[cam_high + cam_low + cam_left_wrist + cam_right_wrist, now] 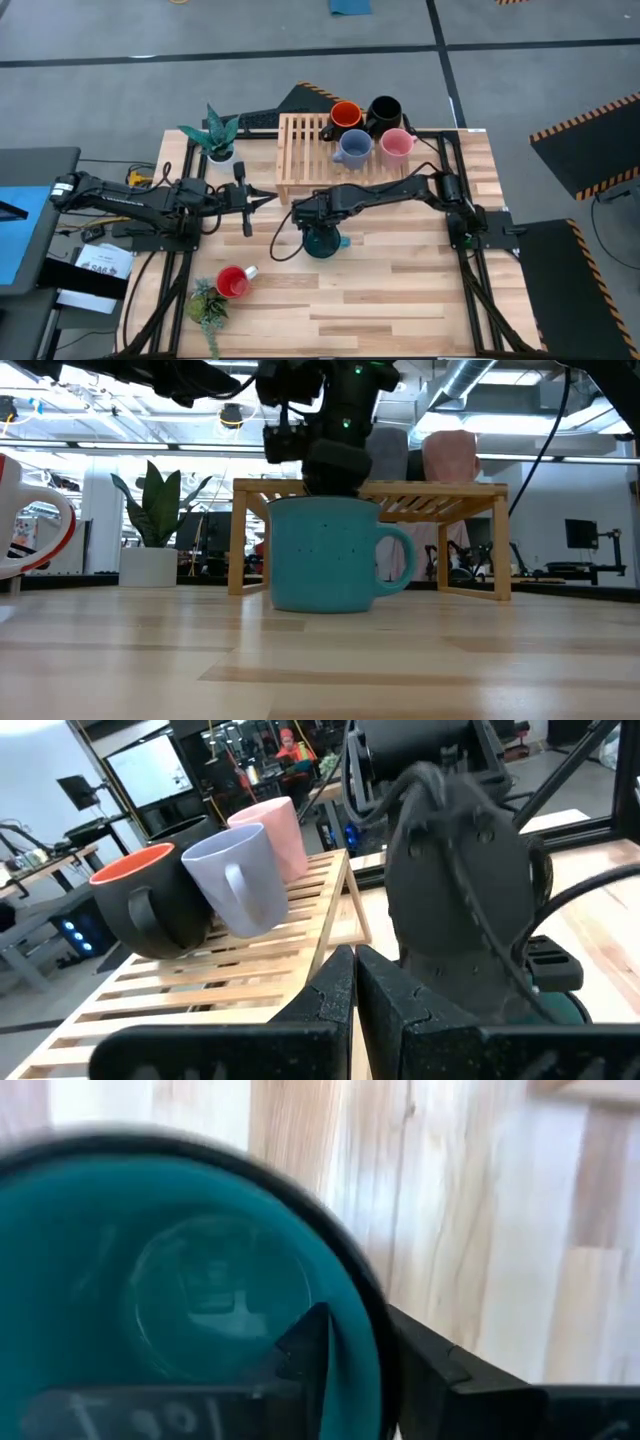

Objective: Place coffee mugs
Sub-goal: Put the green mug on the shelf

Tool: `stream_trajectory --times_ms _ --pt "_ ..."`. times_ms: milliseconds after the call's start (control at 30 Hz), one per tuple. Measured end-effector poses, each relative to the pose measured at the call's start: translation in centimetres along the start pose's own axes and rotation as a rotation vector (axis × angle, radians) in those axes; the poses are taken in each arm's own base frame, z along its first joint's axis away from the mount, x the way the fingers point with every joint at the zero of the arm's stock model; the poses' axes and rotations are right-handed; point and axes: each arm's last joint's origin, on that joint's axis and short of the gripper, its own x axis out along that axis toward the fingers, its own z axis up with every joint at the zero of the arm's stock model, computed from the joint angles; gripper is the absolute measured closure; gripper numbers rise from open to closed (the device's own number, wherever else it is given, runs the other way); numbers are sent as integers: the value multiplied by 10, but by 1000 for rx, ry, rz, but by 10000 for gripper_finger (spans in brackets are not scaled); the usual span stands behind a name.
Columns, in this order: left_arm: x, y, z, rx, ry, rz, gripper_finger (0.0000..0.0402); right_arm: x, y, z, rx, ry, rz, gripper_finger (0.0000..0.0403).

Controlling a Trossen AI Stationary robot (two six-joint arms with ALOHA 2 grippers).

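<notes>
On my overhead view, going left to right: the left gripper (pixel 268 199) hangs left of centre with its fingers pressed together, holding nothing. Below it, in the lower left, the red mug (pixel 233 283) stands upright on the table (pixel 400 300), beside a small plant (pixel 208 306). At centre the teal mug (pixel 322 241) stands upright on the table, just in front of the wooden rack (pixel 300 150); the right gripper (pixel 318 222) is straddling its rim, one finger inside and one outside (I cannot tell whether they still pinch it). In the upper centre, on the rack, stand the orange mug (pixel 345 116), pale blue mug (pixel 353 148), black mug (pixel 384 111) and pink mug (pixel 396 146).
</notes>
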Motion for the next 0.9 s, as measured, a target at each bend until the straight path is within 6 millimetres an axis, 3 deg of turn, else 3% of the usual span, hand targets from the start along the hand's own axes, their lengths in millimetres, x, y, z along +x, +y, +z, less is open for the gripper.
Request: stream_trajectory --times_ms 333,600,767,900 --pt "0 0 -1 18 15 21 388 -47 -4 5 7 -64 13 171" --pt "1 -3 -4 -2 32 -45 264 -80 -2 -18 49 -9 18 153" --pt "6 -7 -9 -30 54 -80 194 -95 10 -48 94 -23 21 154" --pt "18 -13 -13 -47 60 -108 169 -105 25 -76 136 -79 -25 154"
